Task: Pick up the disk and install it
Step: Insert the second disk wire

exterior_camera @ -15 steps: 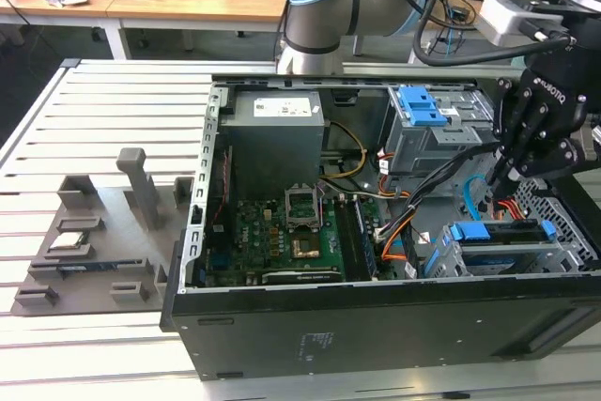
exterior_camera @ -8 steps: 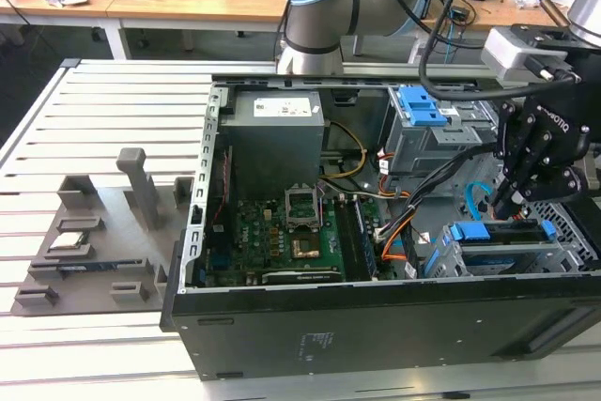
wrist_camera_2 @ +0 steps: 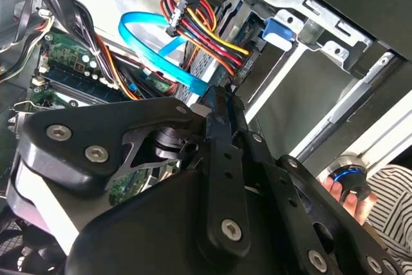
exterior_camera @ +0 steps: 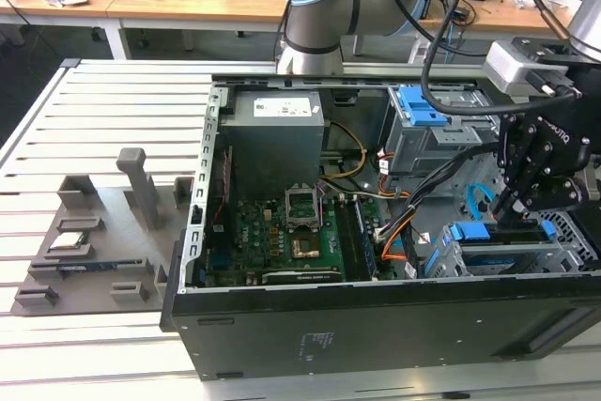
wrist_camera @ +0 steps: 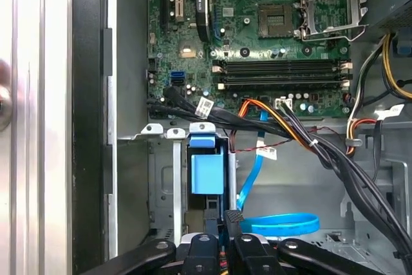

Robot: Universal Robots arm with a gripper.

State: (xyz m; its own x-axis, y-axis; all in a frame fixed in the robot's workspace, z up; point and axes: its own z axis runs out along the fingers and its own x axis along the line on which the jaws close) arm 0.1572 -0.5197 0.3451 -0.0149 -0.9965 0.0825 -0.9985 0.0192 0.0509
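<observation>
Disk (exterior_camera: 502,232) stands on edge in the drive bay (exterior_camera: 563,260) at the case's (exterior_camera: 376,335) corner on the exterior view's right, with its long axis running left-right in that view. Gripper (exterior_camera: 515,202) sits right on top of it; whether it's gripping, can't tell. First wrist view adds the motherboard (wrist_camera: 257,30). Second wrist view adds a person's hand (wrist_camera_2: 338,188).

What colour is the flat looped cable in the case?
Light blue flat cable, clearest in the first wrist view.

The arm (exterior_camera: 324,7) is seen reaching across in the exterior view, its wrist bent downward at that view's right. The black hand (exterior_camera: 519,196) is pointed down, and its fingers (wrist_camera: 233,222) are drawn together in the first wrist view.
</observation>
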